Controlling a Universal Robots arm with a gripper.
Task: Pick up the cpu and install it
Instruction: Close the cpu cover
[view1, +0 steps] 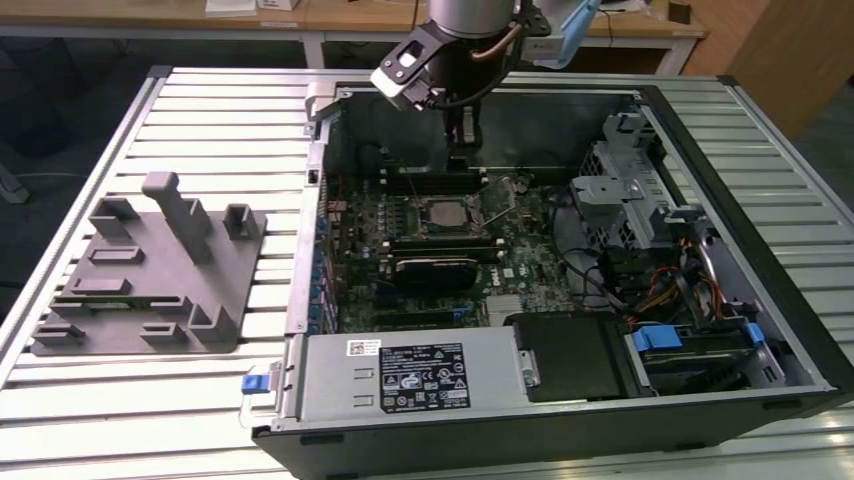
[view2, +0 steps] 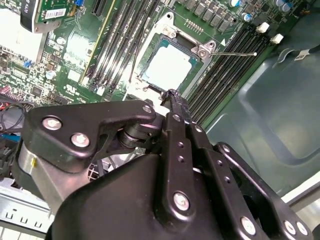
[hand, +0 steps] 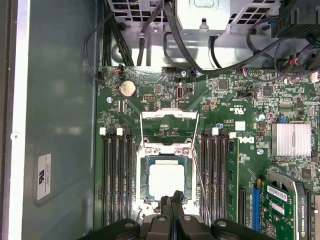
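The open computer case (view1: 561, 115) lies on a slatted metal table (view1: 214, 110). A grey fixture plate (view1: 147, 290) with upright pegs stands beside it on the exterior view's left, and wooden benches (view1: 334, 20) stand behind. The cpu (hand: 166, 181) sits flat in the socket (hand: 142, 175) of the green motherboard (hand: 220, 100), and the socket's load frame (hand: 169, 116) is hinged up and open. The gripper (hand: 175, 197) hangs just above the socket's edge, its fingers pressed together and holding nothing.
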